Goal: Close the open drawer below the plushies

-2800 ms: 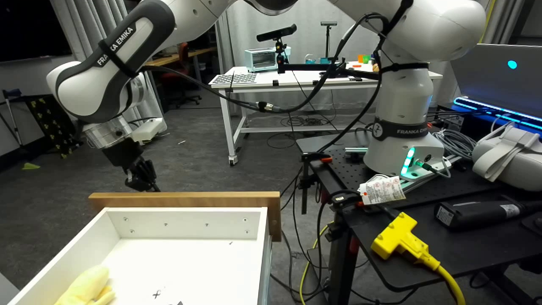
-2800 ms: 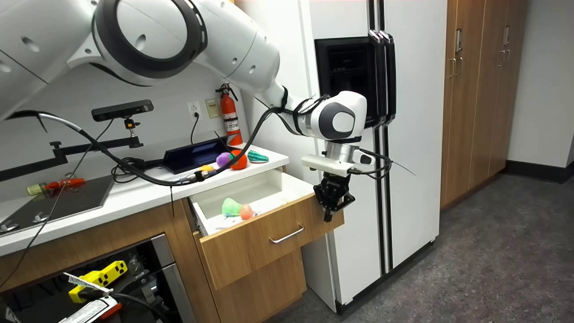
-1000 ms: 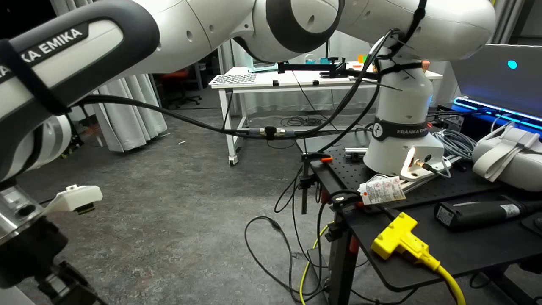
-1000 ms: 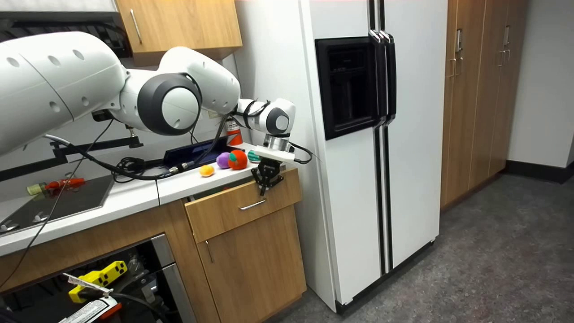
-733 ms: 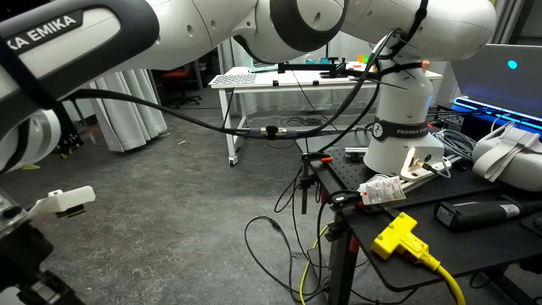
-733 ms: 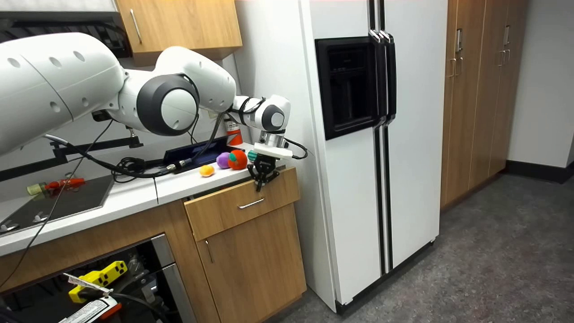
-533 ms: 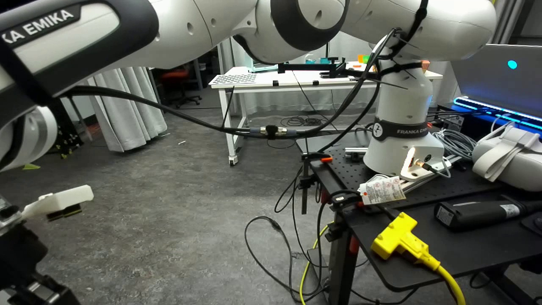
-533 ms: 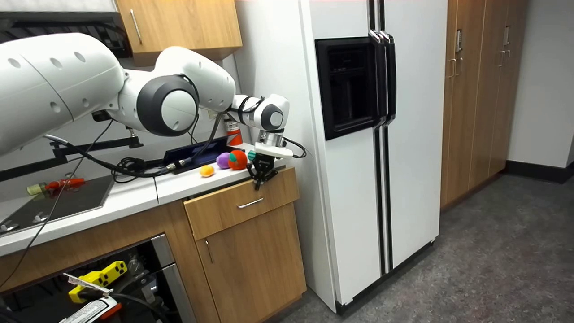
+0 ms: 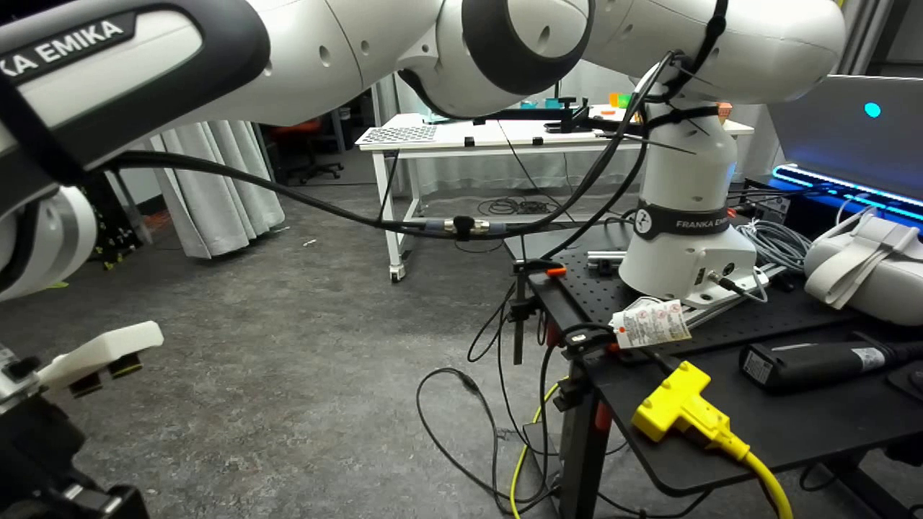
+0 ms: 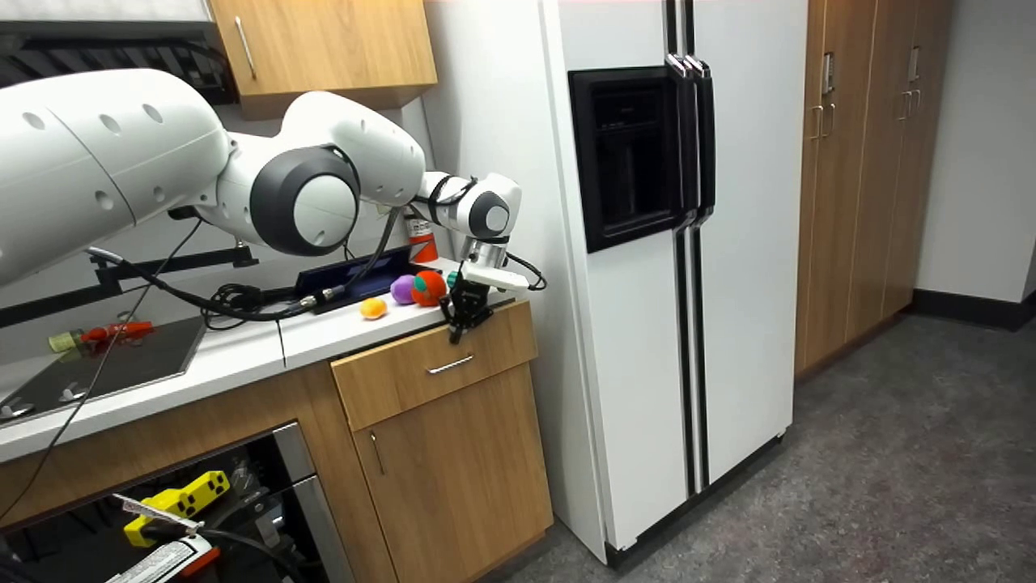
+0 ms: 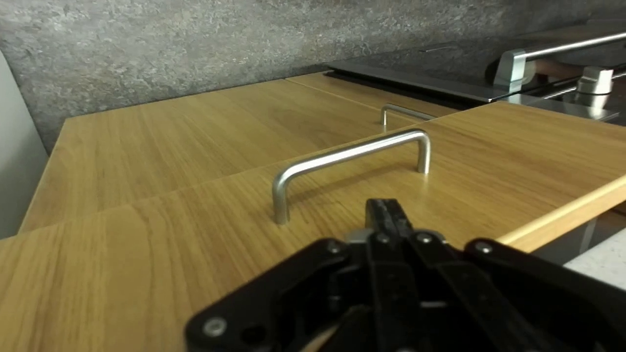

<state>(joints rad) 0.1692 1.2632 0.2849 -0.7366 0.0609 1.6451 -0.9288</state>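
The drawer (image 10: 380, 397) has a light-wood front that stands close to the cabinet below the white counter in an exterior view. A thin dark gap shows along its top edge, and its inside is hidden. Its silver bar handle (image 10: 451, 364) also shows in the wrist view (image 11: 352, 152). My gripper (image 10: 456, 336) is at the upper part of the drawer front, above the handle. In the wrist view the gripper (image 11: 390, 208) has its fingertips together with nothing between them, and they are not on the handle. I cannot tell whether they touch the wood.
Plushies lie on the counter (image 10: 324, 344): an orange one (image 10: 373, 308), a purple one (image 10: 402, 289) and a red one (image 10: 429, 289). A green one (image 10: 453, 279) is partly behind the gripper. A white fridge (image 10: 518, 202) stands close to the right of the drawer.
From far out, the drawer has moved in toward the cabinet, its inside now hidden. My gripper moved in with it. In the last half second the gripper tilted and shifted slightly left.
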